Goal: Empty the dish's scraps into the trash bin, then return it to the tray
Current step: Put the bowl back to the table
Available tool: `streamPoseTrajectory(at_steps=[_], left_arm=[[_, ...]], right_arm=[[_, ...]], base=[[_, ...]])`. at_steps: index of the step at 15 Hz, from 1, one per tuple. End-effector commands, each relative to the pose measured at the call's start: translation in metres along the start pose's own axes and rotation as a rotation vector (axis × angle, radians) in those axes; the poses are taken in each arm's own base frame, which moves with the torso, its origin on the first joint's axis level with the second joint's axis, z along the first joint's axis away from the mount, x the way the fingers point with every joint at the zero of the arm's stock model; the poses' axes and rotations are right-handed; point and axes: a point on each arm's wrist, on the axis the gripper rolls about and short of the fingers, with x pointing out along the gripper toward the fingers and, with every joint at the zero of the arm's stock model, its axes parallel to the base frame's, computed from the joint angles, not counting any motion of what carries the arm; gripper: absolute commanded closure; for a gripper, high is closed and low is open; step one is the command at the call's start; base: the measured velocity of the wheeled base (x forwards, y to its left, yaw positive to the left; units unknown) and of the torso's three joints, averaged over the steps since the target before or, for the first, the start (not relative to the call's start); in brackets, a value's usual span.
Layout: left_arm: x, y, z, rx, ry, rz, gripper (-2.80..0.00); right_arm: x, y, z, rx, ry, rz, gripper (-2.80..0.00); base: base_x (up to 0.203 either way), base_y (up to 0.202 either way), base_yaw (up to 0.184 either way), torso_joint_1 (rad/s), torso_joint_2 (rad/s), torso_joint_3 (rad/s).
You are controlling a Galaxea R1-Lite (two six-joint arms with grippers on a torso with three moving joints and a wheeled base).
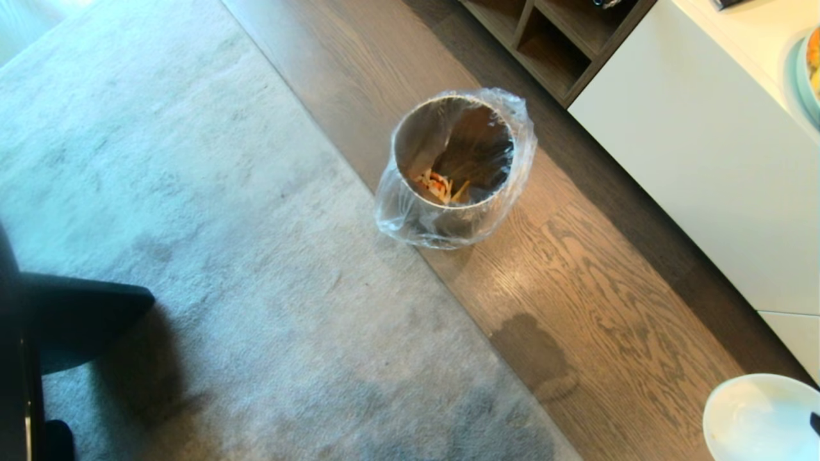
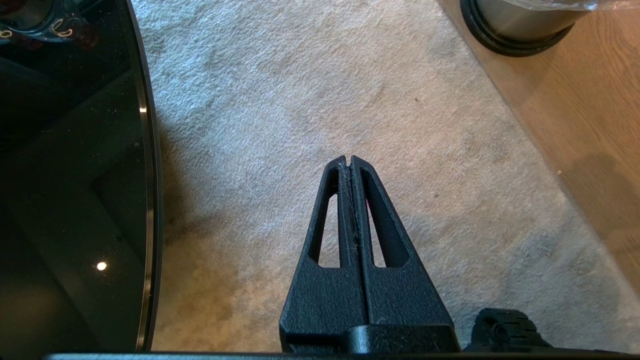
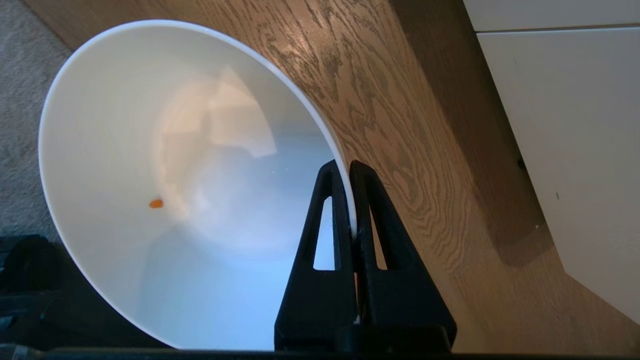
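Observation:
The steel trash bin [image 1: 455, 166] with its clear bag liner stands on the wood floor at the carpet's edge. Orange and pale-yellow scraps [image 1: 439, 187] lie at its bottom. My right gripper [image 3: 346, 167] is shut on the rim of the white dish [image 3: 175, 190], one finger inside the wall and one outside. The dish [image 1: 759, 419] shows at the lower right corner of the head view, held over the floor well away from the bin. Only a tiny orange speck [image 3: 156, 203] clings inside it. My left gripper [image 2: 349, 161] is shut, empty, parked over the carpet. The tray is out of view.
A white cabinet [image 1: 698, 160] with a pale counter runs along the right; a teal plate [image 1: 808, 70] with food sits at its edge. Open wooden shelves [image 1: 551, 38] lie behind the bin. A dark glass table [image 2: 70, 190] is beside my left arm. The bin's black base ring [image 2: 515, 45] is visible.

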Motion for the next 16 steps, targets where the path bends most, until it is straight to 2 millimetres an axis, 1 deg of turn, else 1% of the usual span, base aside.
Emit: streamPoseTrajectory(at_steps=[1, 4, 6, 8, 16], left_arm=[[0.000, 0.000, 0.000, -0.001, -0.001, 0.001, 0.00], [0.000, 0.000, 0.000, -0.001, -0.001, 0.001, 0.00], [0.000, 0.000, 0.000, -0.001, -0.002, 0.000, 0.00], [0.000, 0.000, 0.000, -0.001, -0.001, 0.001, 0.00], [0.000, 0.000, 0.000, 0.000, 0.001, 0.001, 0.00]], right_arm=[[-0.034, -0.003, -0.018, 0.020, -0.144, 0.023, 0.00], [-0.061, -0.001, -0.046, -0.009, -0.239, 0.166, 0.00], [-0.068, 0.000, -0.058, -0.001, -0.259, 0.247, 0.00], [-0.069, -0.001, -0.060, 0.096, -0.239, 0.231, 0.00], [-0.069, -0.001, -0.060, 0.096, -0.239, 0.229, 0.00]], base=[[0.000, 0.000, 0.000, 0.000, 0.00, 0.000], [0.000, 0.000, 0.000, 0.000, 0.00, 0.000], [0.000, 0.000, 0.000, 0.000, 0.00, 0.000], [0.000, 0.000, 0.000, 0.000, 0.00, 0.000], [0.000, 0.000, 0.000, 0.000, 0.00, 0.000]])
